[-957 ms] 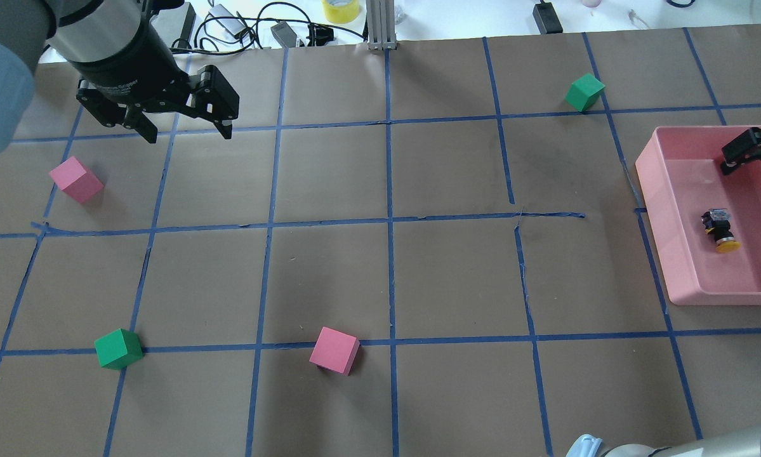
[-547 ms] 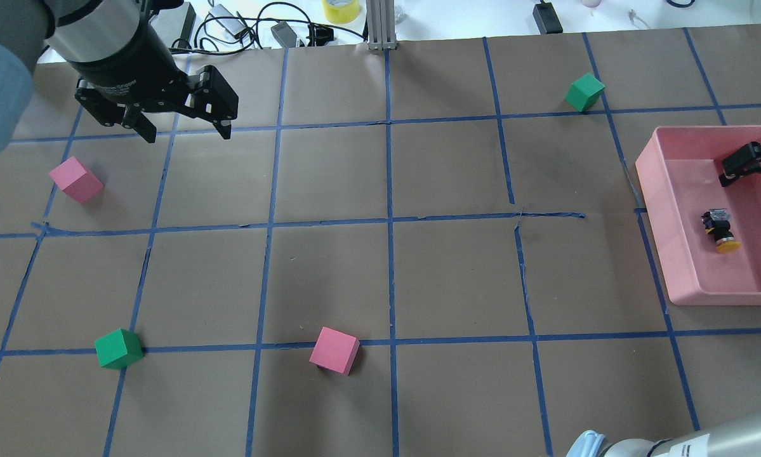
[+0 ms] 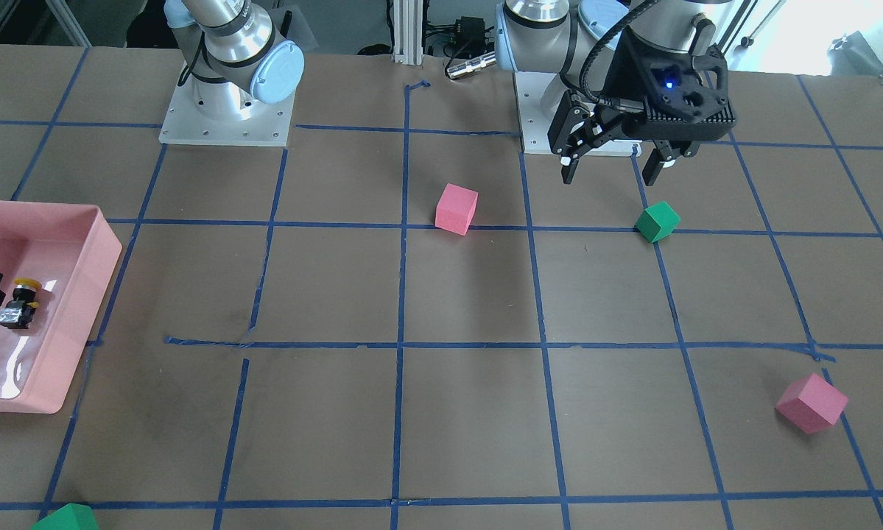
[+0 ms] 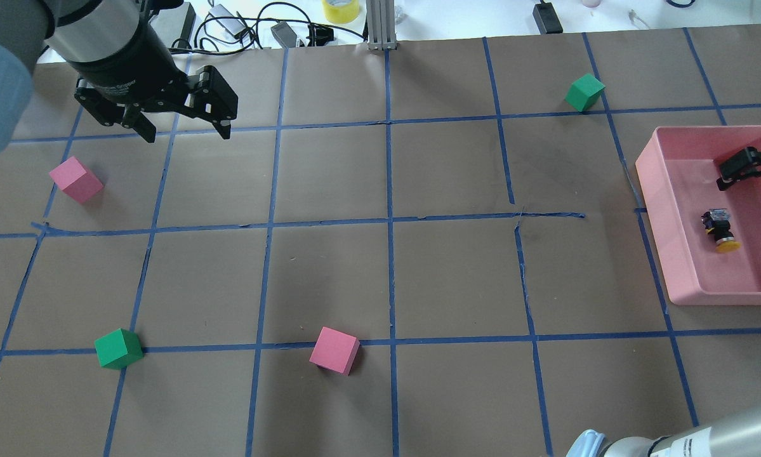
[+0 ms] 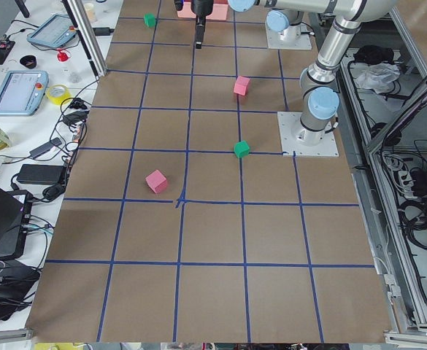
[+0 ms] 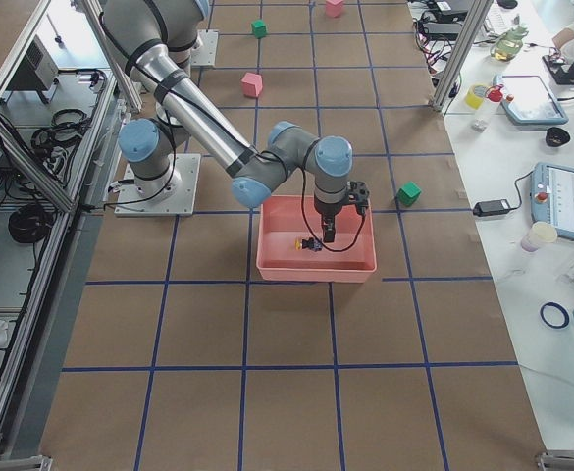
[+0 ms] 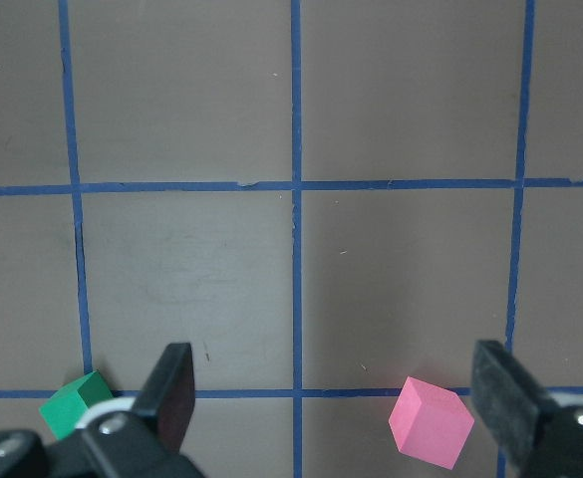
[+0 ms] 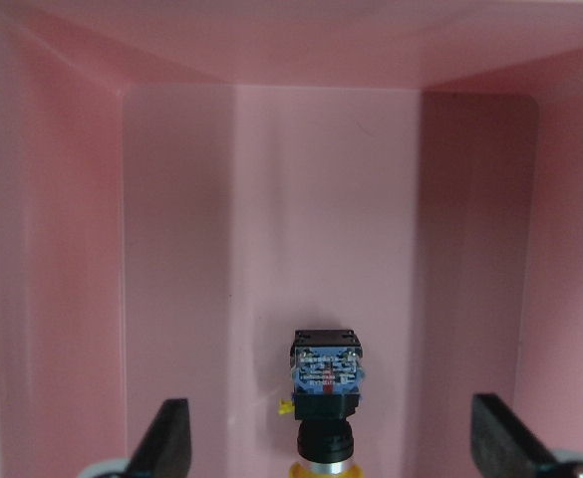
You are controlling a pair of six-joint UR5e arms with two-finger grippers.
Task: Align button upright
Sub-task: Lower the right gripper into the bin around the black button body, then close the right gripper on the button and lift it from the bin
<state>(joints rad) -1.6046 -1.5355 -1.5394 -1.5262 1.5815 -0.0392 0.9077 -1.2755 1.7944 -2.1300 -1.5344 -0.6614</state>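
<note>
Where button point(image 8: 325, 393) lies sideways in pink tray point(image 8: 181, 219), blue label point(image 8: 326, 370), print illegible

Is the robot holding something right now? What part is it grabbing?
Nothing is held. The left end effector and right end effector are open and empty; the button lies on its side in the pink tray.

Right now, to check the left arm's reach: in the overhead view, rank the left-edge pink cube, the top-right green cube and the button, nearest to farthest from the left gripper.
1. Pink cube, just below-left of the left gripper.
2. Green cube, upper right.
3. Button, in the tray at the right edge.
</note>
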